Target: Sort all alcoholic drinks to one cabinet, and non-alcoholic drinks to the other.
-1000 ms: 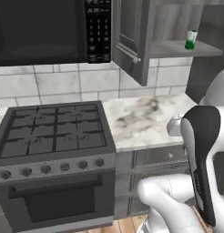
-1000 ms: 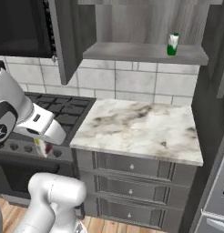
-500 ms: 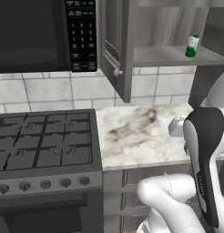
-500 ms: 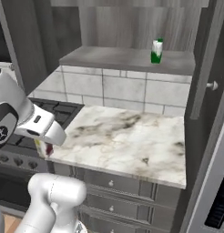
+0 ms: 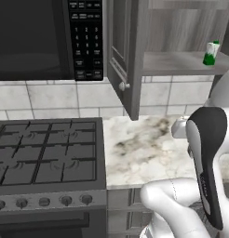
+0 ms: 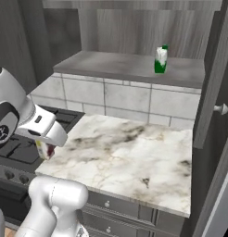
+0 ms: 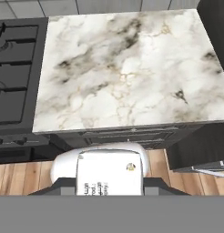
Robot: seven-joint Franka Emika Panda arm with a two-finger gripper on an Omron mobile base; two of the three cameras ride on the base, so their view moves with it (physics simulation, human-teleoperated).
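My gripper hangs in front of the marble counter, close to the stove. It is shut on a small white carton with a printed label; from the right base the carton looks cream with red at the bottom. A small green-and-white container stands upright on the lower shelf of the open upper cabinet; the right base view also shows that container. The alcoholic drinks are out of view.
The cabinet's left door swings out over the counter's back left, and its right door with a round knob stands open at the right. A gas stove adjoins the counter, with a microwave above. Drawers sit below.
The whole picture has shifted: the base has driven right and closer, so counter and open cabinet loom larger. The gripper still holds the carton in the same pose.
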